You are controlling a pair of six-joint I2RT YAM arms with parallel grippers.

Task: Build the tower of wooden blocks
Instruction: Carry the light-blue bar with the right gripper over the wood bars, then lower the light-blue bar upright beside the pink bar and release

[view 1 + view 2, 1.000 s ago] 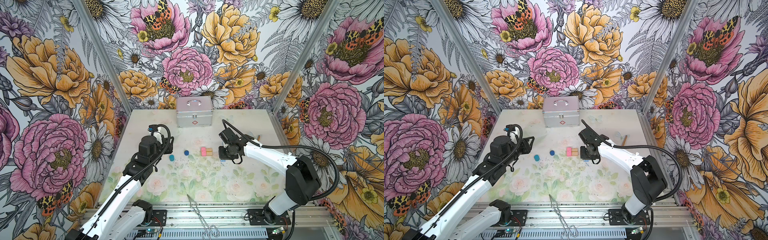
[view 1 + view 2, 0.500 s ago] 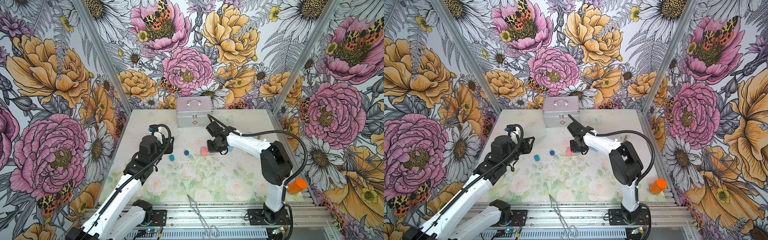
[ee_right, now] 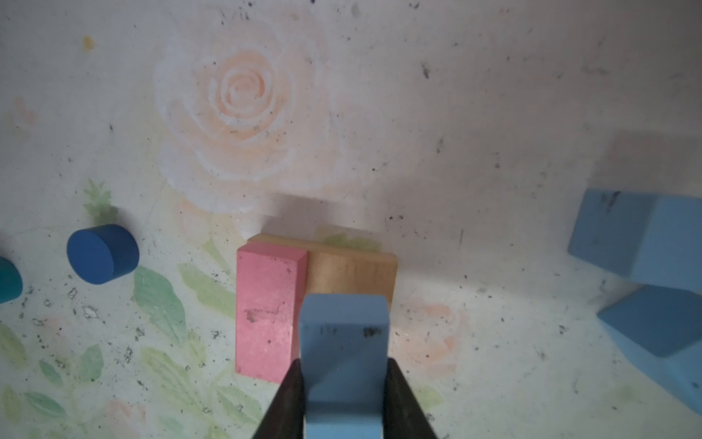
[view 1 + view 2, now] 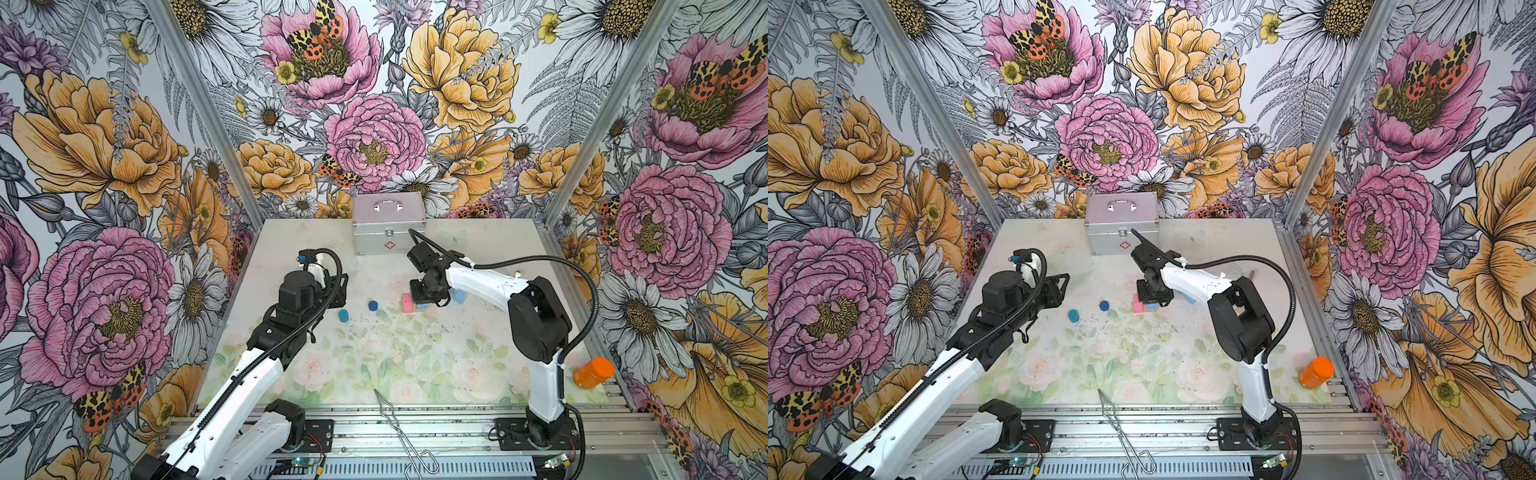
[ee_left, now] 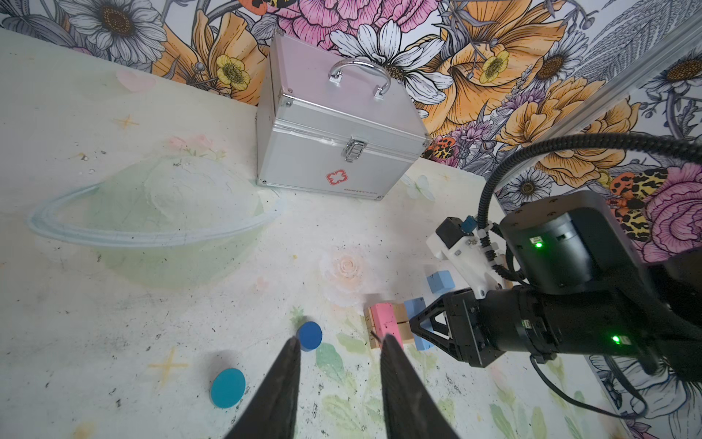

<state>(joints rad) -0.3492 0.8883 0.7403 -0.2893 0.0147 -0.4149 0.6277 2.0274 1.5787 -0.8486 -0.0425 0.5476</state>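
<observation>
2 top views bright, sharp; R wrist view dimmer, blue block [image 3: 343, 361] blurry up close.

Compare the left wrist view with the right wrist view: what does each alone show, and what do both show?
Left wrist only: the silver case and the open, empty left pincer. Right wrist only: both tips of the right pincer. Both: the light blue block in that pincer, the pink slab, the tan plank and the dark blue cylinder.

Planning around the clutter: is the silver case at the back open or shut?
Shut: in the left wrist view the silver case shows no gap at its seam, and the front latch lies across it.
</observation>
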